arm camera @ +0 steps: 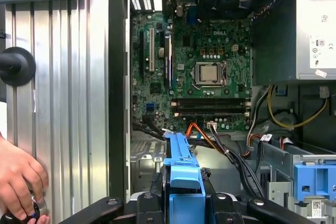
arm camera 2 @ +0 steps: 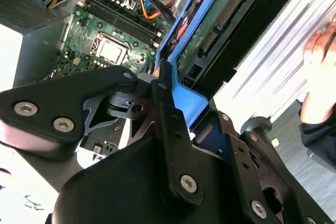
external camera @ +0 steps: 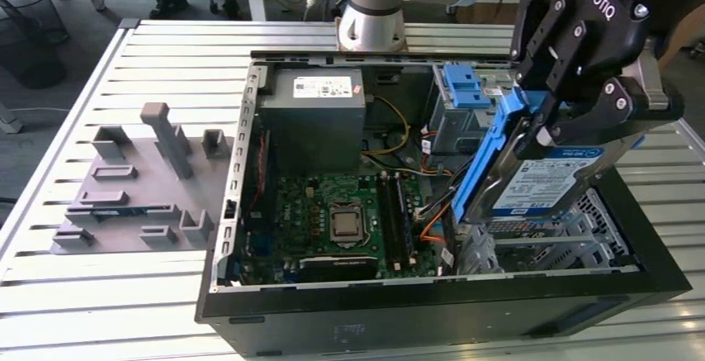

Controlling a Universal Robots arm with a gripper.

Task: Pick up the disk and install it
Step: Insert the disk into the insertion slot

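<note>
My gripper [external camera: 579, 117] is shut on the disk [external camera: 547, 185], a silver hard drive with a white-and-blue label in a bright blue bracket [external camera: 484, 163]. I hold it on edge, tilted, just above the metal drive cage [external camera: 562, 241] at the exterior view's right of the open computer case [external camera: 441, 303]. In the second wrist view the disk's green circuit side [arm camera 2: 220, 19] faces the camera and a black finger [arm camera 2: 161, 85] presses on the blue bracket [arm camera 2: 181, 95]. In the first wrist view the bracket's edge [arm camera: 181, 166] stands between the gripper's black links [arm camera: 184, 203].
The case holds a green motherboard [external camera: 342, 212], a grey power supply [external camera: 314, 105], a blue latch piece [external camera: 463, 88] and loose cables [arm camera: 236, 156]. A grey slotted fixture [external camera: 144, 187] lies on the table at the exterior view's left. A person's hand [arm camera: 21, 177] is beside the case.
</note>
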